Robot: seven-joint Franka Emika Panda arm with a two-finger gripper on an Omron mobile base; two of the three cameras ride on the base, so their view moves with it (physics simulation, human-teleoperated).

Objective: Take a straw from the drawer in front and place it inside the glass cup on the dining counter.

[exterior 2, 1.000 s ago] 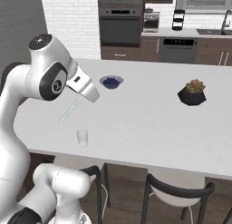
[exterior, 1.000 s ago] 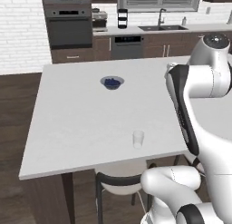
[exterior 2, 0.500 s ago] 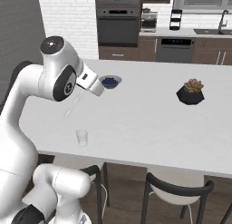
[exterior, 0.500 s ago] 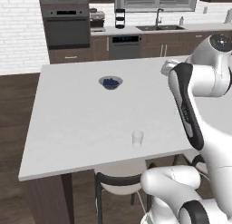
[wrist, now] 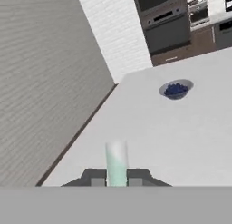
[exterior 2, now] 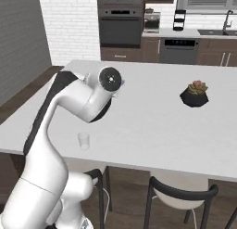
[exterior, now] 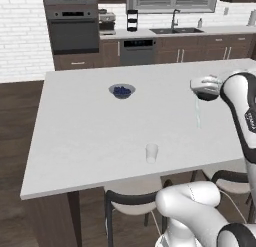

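My gripper (exterior: 198,98) hangs above the right part of the dining counter (exterior: 90,136), shut on the straw (exterior: 197,114), a thin pale rod pointing down from the fingers. In the hand view the straw (wrist: 117,160) rises between the two dark fingertips (wrist: 97,177). The glass cup (exterior: 151,153) stands upright near the counter's front edge, well left of the gripper and nearer the base. In the right base view the cup (exterior 2: 84,140) sits just below my bent arm. The drawer is out of view.
A blue bowl (exterior: 122,91) of dark berries sits mid-counter toward the back. A potted plant in a black pot (exterior 2: 194,94) stands at the right. Chairs (exterior 2: 183,195) are tucked under the front edge. Oven and kitchen cabinets line the far wall.
The arm has swung and turned its hand, carrying the straw rightward over the counter. The cup and the bowl have stayed where they were.
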